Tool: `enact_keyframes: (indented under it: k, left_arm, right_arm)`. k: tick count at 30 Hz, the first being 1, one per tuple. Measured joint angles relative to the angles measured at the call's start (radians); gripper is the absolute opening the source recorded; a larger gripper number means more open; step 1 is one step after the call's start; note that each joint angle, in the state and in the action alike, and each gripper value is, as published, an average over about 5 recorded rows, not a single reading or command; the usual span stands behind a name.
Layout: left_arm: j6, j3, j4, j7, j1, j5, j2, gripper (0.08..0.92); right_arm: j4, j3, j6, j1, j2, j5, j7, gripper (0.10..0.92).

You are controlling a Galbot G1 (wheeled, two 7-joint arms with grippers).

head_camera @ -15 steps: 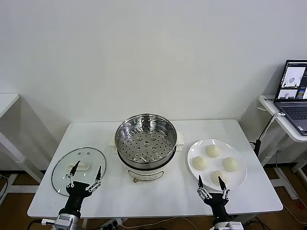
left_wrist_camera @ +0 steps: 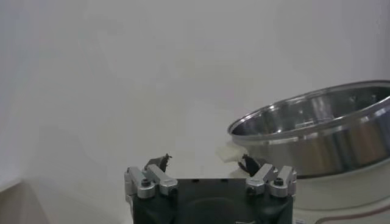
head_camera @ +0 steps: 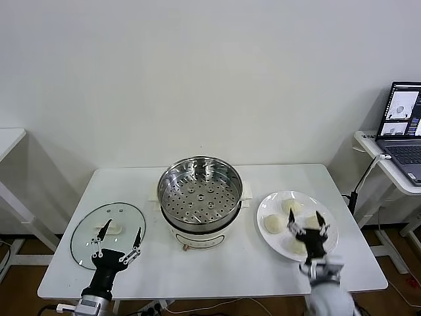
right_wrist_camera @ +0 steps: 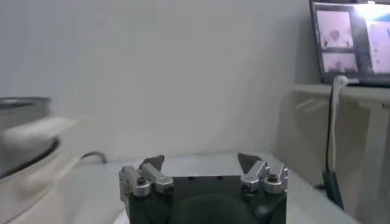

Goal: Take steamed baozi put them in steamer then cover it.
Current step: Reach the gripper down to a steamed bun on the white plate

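**Now: right gripper over the baozi plate, nothing grasped**

Right gripper [head_camera: 304,222] hangs over the white plate [head_camera: 271,205], fingers spread wide, empty. Baozi sit directly under and around it: one bun [head_camera: 275,224] just beside the fingertips toward the steamer, another [head_camera: 292,207] just past the tips on the far side, and a third mostly hidden behind the gripper body. The fourth can't be made out. The buns are round, so there's no long axis to line up with; any wrist angle should work.

The steamer [head_camera: 200,191] lies well off to this gripper's left, tray bare, no buns in it. The right arm is clearly nearer to the plate, so likely it does the picking: drop onto a bun, close, carry left.

Left gripper [head_camera: 117,236] is parked at the near table edge, fingers released, tips over the middle and right side of the glass cover [head_camera: 85,232]; the cover lies flat on the table just ahead of it, handle up. Covering is not yet started.
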Motion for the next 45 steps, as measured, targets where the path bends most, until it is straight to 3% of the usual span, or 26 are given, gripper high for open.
enact_keyframes:
  k: [6, 12, 22, 28, 35, 45]
  left_arm:
    - [-0.007, 0.001, 0.0, -0.002, 0.003, 0.002, -0.005, 0.823]
    - [-0.01, -0.005, -0.005, -0.002, 0.005, 0.003, -0.002, 0.823]
    - [-0.011, -0.016, -0.011, -0.001, 0.019, 0.007, -0.016, 0.823]
    - [-0.011, -0.022, -0.018, -0.001, 0.026, 0.01, -0.027, 0.823]
    - [-0.017, -0.028, -0.021, -0.001, 0.038, 0.014, -0.037, 0.823]
    - [-0.022, -0.03, -0.023, -0.001, 0.046, 0.015, -0.045, 0.823]
  right_arm:
    - [-0.192, -0.102, -0.046, 0.228, -0.087, 0.084, -0.16, 0.823]
    - [-0.353, -0.25, -0.105, 0.438, -0.183, 0.087, -0.448, 0.823]
    - [-0.546, -0.576, -0.129, 0.8, -0.28, -0.092, -0.998, 0.823]
    - [-0.625, -0.744, -0.099, 0.968, -0.285, -0.268, -1.239, 0.823]
    - [-0.704, -0.868, -0.06, 1.072, -0.247, -0.461, -1.375, 0.823]
    - [-0.797, -0.949, -0.036, 1.118, -0.167, -0.625, -1.423, 0.823]
